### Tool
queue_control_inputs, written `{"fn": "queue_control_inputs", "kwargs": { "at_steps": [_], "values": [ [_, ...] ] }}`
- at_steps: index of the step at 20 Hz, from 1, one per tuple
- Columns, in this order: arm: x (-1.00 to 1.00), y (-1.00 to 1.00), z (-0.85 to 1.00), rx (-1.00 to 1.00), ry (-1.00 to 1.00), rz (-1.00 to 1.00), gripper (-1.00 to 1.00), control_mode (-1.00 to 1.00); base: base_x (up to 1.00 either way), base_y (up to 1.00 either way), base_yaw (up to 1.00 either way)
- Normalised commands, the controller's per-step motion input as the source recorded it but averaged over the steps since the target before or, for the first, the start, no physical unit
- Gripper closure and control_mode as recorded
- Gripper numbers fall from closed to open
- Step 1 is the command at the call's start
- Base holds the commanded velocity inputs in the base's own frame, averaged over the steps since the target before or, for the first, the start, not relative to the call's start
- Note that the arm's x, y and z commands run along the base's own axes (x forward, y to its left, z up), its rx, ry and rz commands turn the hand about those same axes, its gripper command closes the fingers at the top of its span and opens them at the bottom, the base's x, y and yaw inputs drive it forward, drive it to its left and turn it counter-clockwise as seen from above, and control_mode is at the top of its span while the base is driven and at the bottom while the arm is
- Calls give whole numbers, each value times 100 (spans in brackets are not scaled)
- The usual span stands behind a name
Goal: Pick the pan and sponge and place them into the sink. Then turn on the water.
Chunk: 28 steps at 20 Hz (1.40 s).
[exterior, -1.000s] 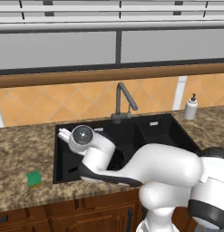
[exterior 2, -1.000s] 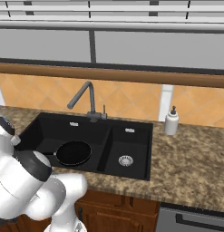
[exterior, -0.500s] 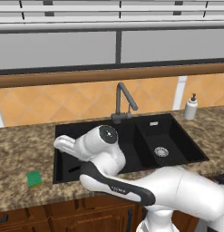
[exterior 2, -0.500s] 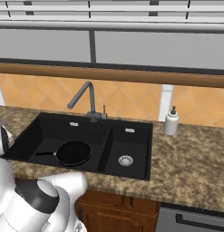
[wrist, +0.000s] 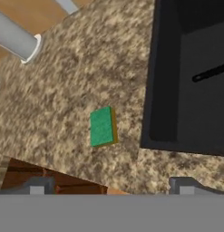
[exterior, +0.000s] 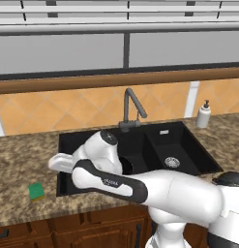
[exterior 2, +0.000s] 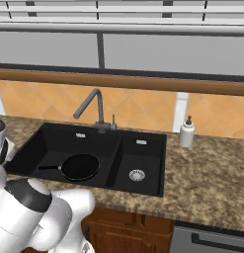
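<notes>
A: Over the last second the arm had swung out of the sink [exterior: 188, 160] and leftward; its elbow had dropped low across the front of the left basin, and the hand had come round over the table [exterior: 19, 164].

B: Where was the pan [exterior 2: 80, 166]?

A: Already lying flat in the wide left basin, handle pointing left. The sponge [wrist: 103, 126] sat green side up on the table, just beside the sink's left wall and apart from it. From the hand, it lay ahead of the fingers [wrist: 183, 186] and between them, well short of contact.

B: And the fingers?

A: Spread wide, nothing in them.

B: What could have gone wrong?

A: The sponge was small and thin, so a descent that stopped high would likely close on air, and one too deep would jam the tips on the stone. It also lay slightly off centre and slanted; one finger might have nudged it sideways. The faucet [exterior: 132, 107] stood untouched.
</notes>
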Motion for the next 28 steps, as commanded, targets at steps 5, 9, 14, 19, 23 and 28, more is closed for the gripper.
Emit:
{"fn": "queue_control_inputs", "kwargs": {
  "at_steps": [5,9,14,19,23,28],
  "values": [
    [0,67,0,-30,17,9,-100,-100,0,0,0],
    [0,62,-11,-28,7,5,-100,-100,0,0,0],
    [0,50,-29,-26,4,4,-100,-100,0,0,0],
    [18,13,-39,-15,7,0,-100,-100,0,0,0],
    [34,1,-36,-9,10,0,-100,-100,0,0,0],
    [24,18,-32,-12,5,0,-100,-100,0,0,0]
  ]
}}
